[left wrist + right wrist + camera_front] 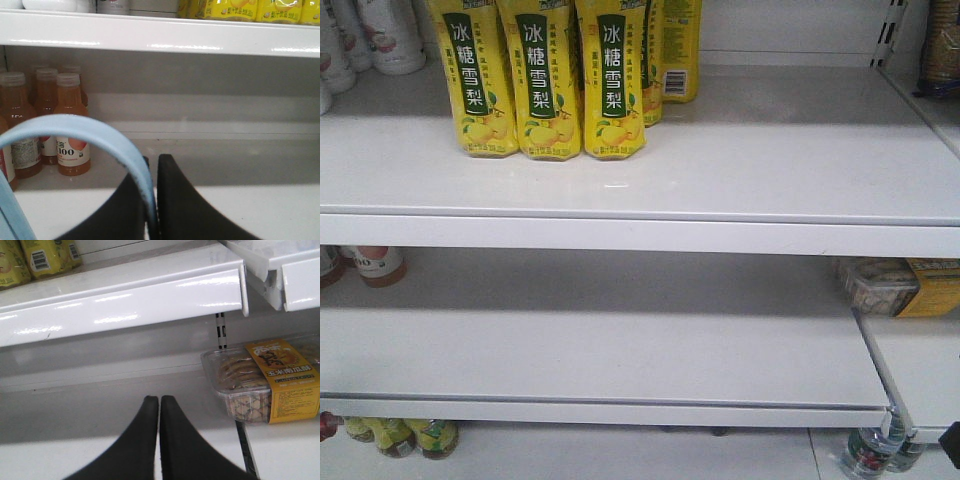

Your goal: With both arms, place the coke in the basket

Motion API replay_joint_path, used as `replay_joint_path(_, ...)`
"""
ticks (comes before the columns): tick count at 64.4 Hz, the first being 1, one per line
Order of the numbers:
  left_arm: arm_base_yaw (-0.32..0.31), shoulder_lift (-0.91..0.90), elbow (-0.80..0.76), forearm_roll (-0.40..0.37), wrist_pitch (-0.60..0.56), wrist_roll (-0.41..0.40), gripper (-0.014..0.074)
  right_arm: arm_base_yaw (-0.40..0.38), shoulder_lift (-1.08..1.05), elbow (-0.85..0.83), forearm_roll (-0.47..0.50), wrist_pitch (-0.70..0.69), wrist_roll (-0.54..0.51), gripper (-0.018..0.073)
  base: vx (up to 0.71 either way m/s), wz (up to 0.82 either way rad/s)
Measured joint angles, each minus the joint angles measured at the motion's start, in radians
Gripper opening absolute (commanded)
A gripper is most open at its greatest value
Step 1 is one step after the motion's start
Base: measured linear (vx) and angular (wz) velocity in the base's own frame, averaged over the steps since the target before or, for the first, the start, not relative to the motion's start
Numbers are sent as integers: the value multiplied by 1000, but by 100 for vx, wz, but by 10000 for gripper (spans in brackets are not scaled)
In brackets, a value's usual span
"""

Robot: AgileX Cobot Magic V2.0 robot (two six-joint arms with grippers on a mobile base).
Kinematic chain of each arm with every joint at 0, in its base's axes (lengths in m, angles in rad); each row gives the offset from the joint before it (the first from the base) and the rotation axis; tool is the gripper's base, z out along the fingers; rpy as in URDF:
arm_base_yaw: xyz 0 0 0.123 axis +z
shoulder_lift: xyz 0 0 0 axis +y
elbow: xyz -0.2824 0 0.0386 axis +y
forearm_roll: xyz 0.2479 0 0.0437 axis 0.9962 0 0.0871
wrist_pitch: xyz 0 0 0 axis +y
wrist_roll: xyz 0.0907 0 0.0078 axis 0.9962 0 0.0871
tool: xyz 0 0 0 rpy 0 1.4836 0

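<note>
The front view shows white store shelves (pixel 650 160). On the top shelf, left of the middle, stand yellow pear-drink bottles (pixel 540 80) in a tight row, and white bottles (pixel 370 35) are at the left edge. The middle shelf is mostly bare; a clear snack box (pixel 895 287) with a yellow label lies at its right end. Only a black bit of the right arm is seen in this view, at the lower right edge.

In the left wrist view, the left gripper (pixel 153 200) has its fingers clamped on the light blue handle (pixel 95 137) of the basket. The handle makes an arch to the left and passes down between the two black fingers. Behind it, on the far left of the shelf, stand orange juice bottles (pixel 70 125) with pale caps.

In the right wrist view, the right gripper (pixel 159 440) has its fingers together, with only a thin line between them, and they hold nothing. It is above the white shelf, and the snack box (pixel 265 385) lies to the right of it, apart from the fingers.

The coke is not visible in any view, so I cannot tell where it is.
</note>
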Motion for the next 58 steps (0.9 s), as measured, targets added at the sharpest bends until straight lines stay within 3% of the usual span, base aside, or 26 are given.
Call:
replay_joint_path(38,0,0,0,0,0,0,-6,0,0,0,4,1,-1,-4,0,0)
replay_joint_path(58,0,0,0,0,0,0,-6,0,0,0,473,46,3,-4,0,0)
